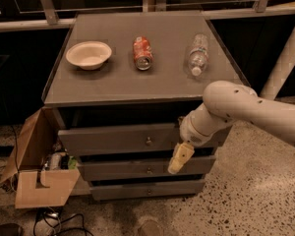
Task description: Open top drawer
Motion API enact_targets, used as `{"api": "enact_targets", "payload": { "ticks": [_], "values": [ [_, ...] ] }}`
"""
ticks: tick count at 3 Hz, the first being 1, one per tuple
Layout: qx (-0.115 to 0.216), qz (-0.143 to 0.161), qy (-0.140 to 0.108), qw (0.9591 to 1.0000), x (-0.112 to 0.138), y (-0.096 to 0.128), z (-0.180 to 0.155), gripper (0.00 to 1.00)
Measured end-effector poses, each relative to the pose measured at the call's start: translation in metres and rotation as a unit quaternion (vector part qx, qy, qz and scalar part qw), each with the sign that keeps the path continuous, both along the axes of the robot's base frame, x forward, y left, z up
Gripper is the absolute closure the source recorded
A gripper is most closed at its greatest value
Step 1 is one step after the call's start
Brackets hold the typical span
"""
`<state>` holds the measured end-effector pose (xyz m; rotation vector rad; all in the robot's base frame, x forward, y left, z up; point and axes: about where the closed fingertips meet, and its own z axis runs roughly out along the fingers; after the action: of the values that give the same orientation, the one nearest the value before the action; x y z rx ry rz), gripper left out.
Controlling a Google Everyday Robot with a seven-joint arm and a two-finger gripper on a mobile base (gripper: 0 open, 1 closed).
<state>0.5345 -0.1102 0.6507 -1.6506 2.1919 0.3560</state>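
Observation:
The top drawer (113, 140) is the widest grey front of three, with a small round brass knob (148, 141) at its centre. A dark gap shows between its front and the cabinet top. My gripper (179, 159) hangs at the end of the white arm (236, 109), which comes in from the right. It points down in front of the top drawer's right part, to the right of the knob and a little below it, over the seam with the middle drawer (137, 169). It is not touching the knob.
On the cabinet top (113, 85) are a white bowl (88, 54), a red can on its side (142, 53) and a clear plastic bottle on its side (197, 54). An open cardboard box (39, 173) stands at the cabinet's left. The bottom drawer (147, 189) is lowest. The floor is speckled.

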Motion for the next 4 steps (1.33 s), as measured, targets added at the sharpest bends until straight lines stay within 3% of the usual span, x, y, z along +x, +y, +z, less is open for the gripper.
{"api": "enact_targets", "payload": {
  "ticks": [1, 2, 3, 4],
  "values": [
    [0.011, 0.010, 0.005, 0.9999, -0.013, 0.000, 0.009, 0.00],
    [0.037, 0.007, 0.017, 0.9991, -0.062, -0.022, 0.048, 0.00],
    [0.037, 0.007, 0.017, 0.9992, -0.062, -0.022, 0.048, 0.00],
    [0.038, 0.006, -0.021, 0.9990, -0.003, -0.004, 0.053, 0.00]
  ]
}}
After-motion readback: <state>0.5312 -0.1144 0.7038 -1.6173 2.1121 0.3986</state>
